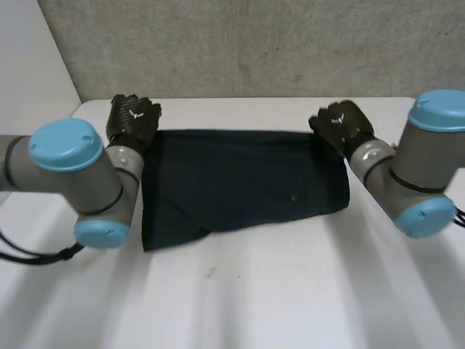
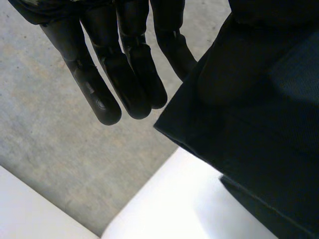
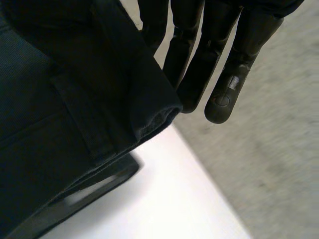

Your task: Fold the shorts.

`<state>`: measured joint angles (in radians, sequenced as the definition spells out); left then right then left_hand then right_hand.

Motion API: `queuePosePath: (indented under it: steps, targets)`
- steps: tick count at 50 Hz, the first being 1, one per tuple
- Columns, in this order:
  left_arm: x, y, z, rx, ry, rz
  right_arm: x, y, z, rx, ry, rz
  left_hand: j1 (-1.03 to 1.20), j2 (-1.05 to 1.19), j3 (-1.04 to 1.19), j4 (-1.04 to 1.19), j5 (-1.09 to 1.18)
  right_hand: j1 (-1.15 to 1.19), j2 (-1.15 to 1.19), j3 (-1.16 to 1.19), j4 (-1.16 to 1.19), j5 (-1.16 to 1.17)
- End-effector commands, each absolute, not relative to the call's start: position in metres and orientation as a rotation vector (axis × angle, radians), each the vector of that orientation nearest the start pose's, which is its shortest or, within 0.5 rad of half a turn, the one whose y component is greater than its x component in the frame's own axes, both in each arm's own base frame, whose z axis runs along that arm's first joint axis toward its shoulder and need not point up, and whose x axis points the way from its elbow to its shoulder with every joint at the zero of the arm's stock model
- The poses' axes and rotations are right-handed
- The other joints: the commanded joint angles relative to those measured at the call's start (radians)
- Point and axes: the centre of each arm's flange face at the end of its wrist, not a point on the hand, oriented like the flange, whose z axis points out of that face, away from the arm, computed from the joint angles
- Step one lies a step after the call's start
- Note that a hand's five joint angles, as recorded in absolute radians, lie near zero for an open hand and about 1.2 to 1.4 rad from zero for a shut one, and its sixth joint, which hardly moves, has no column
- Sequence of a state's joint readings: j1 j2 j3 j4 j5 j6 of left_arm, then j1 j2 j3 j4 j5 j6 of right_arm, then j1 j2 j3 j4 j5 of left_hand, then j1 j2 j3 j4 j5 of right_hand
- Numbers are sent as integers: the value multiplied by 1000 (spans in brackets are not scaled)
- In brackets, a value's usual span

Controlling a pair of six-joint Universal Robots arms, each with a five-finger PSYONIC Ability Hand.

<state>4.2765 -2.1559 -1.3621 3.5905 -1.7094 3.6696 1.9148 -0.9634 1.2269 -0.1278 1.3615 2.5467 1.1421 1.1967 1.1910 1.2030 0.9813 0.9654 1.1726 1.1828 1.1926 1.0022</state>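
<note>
- Shorts (image 1: 240, 182): dark navy, lying across the centre of the frame on the white table (image 1: 254, 298). A slanted flap sits at their lower left.
- Left hand (image 1: 134, 120): upper left of the frame, at the far left corner of the shorts. Its fingers (image 2: 107, 102) are bent at the knuckles, and the corner rides raised beside them, apparently pinched at the thumb side.
- Right hand (image 1: 340, 123): upper right, at the far right corner. Its fingers (image 3: 222, 99) are bent at the knuckles, and the corner is lifted clear of the layer beneath, seemingly pinched likewise.
- Step, as judged: setting the top layer down. Lower both corners together, keep the edge taut between the hands, square it to the layer below, then let go.
</note>
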Motion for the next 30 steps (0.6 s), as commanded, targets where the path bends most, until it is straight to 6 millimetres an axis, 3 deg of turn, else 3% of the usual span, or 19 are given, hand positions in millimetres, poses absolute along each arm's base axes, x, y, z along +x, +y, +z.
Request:
queuePosePath:
  steps: [1, 4, 11, 13, 14, 15, 16, 18, 20, 21, 22, 26, 30]
  targets:
    - [-309, -399, 163, 848, 1816, -2247, 305, -411, 165, -1221, 1914, -2258, 254, 200, 205, 193, 240, 431, 224, 213, 204, 220]
    - [-313, -417, 150, 845, 1795, -2266, 311, -428, 146, -1230, 1899, -2287, 254, 200, 205, 193, 240, 431, 224, 213, 204, 220]
    - [-321, -436, 128, 828, 1769, -2292, 321, -452, 116, -1239, 1827, -2335, 254, 200, 205, 193, 240, 371, 164, 153, 144, 160]
    - [-324, -437, 121, 832, 1777, -2299, 324, -454, 110, -1247, 1813, -2331, 254, 200, 205, 193, 240, -255, -462, -472, -482, -466]
    - [-324, -436, 120, 832, 1776, -2302, 324, -454, 109, -1248, 1807, -2333, -33, -88, -82, -94, -47, -642, -849, -859, -869, -853]
    - [-326, -435, 121, 832, 1770, -2310, 324, -455, 110, -1239, 1812, -2336, -411, -466, -460, -472, -425, -791, -998, -1008, -1018, -1002]
    - [-330, -432, 120, 838, 1767, -2313, 324, -455, 112, -1230, 1812, -2337, -968, -1022, -1016, -1028, -981, -791, -998, -1008, -1018, -1002]
    - [-333, -427, 120, 842, 1777, -2317, 326, -451, 129, -1204, 1815, -2340, -917, -971, -966, -978, -930, -791, -998, -1008, -1018, -1002]
    - [-340, -412, 132, 866, 1781, -2336, 326, -444, 150, -1159, 1826, -2332, -968, -1022, -1016, -1028, -981, -791, -998, -1008, -1018, -1002]
    - [-340, -407, 142, 872, 1779, -2344, 323, -441, 160, -1127, 1848, -2316, -968, -1022, -1016, -1028, -981, -791, -998, -1008, -1018, -1002]
    - [-340, -401, 151, 878, 1778, -2350, 315, -434, 183, -1047, 1893, -2285, -968, -1022, -1016, -1028, -981, -791, -998, -1008, -1018, -1002]
    - [-328, -374, 183, 869, 1803, -2366, 304, -403, 222, -925, 1948, -2152, -968, -1022, -1016, -1028, -981, -791, -998, -1008, -1018, -1002]
    - [-317, -345, 199, 845, 1895, -2372, 294, -370, 221, -963, 2080, -1937, -968, -1022, -1016, -1028, -981, -791, -998, -1008, -1018, -1002]
